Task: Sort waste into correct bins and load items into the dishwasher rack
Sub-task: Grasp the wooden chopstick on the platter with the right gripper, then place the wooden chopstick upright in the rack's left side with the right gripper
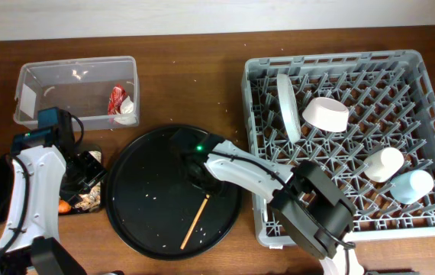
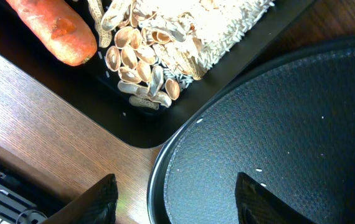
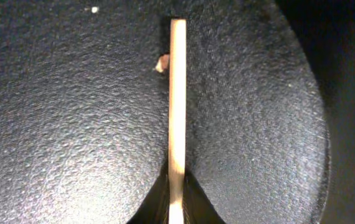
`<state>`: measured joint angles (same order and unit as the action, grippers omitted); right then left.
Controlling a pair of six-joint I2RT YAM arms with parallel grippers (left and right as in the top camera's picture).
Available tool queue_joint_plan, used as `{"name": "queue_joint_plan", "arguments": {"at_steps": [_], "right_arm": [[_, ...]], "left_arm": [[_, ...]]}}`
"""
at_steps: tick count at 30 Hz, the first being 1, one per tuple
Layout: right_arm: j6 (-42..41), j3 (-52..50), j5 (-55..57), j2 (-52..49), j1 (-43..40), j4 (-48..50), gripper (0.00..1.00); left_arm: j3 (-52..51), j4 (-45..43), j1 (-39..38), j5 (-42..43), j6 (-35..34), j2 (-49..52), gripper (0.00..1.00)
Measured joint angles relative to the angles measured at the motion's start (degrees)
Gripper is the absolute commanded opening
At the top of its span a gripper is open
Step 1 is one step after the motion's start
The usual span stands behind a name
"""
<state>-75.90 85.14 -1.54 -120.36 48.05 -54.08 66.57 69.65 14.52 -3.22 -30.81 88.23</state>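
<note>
On the round tray (image 1: 149,191), the right gripper (image 3: 177,202) has its fingers closed partway along the chopstick (image 3: 177,93), which runs straight away from it across the pebbled surface. Whether the stick is off the tray yet I cannot tell. The hold is partway along, so the stick may tilt. A slow, straight lift is best, keeping it level before carrying it to the rack (image 1: 332,59) and then threading it down between pegs so it does not lie across the top. A crumb (image 3: 162,62) beside the stick should stay behind.

The left gripper (image 2: 177,202) hangs part open and empty over the rim where the round tray meets the black tray (image 2: 103,99).

That black tray holds the carrot (image 2: 56,25) and scraps (image 2: 184,31). The tub (image 1: 65,99) holds the wrapper (image 1: 117,99) and tissue (image 1: 127,118). Already in the rack are the plate (image 1: 286,103), standing on edge, the bowl (image 1: 326,114) and two cups (image 1: 383,163). No fork shows.
</note>
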Motion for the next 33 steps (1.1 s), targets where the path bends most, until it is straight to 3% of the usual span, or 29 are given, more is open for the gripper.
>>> {"name": "queue_joint_plan", "arguments": {"at_steps": [7,11,17,20,31,32,33], "right_arm": [[9.3,1.2,-0.9,-0.1,-0.5,-1.4,0.04],[22.4,1.3,-1.5,5.7,-4.3,-5.9,0.04],[45.4,2.3,-0.6,25.2,-12.7,-13.0,0.04],[52.9,2.6,-0.2,28.3,-17.3,-17.0,0.04],[58.4,-5.2,0.2,22.4,-22.3,-9.4,0.06],[58.4,-5.2,0.2,21.8,-22.3,-9.0,0.18],[58.4,-5.2,0.2,21.4,-22.3,-8.7,0.23]], "left_arm": [[0.0,0.0,0.0,0.0,0.0,0.0,0.6],[0.0,0.0,0.0,0.0,0.0,0.0,0.6],[0.0,0.0,0.0,0.0,0.0,0.0,0.6],[0.0,0.0,0.0,0.0,0.0,0.0,0.6],[0.0,0.0,0.0,0.0,0.0,0.0,0.6],[0.0,0.0,0.0,0.0,0.0,0.0,0.6],[0.0,0.0,0.0,0.0,0.0,0.0,0.6]]}}
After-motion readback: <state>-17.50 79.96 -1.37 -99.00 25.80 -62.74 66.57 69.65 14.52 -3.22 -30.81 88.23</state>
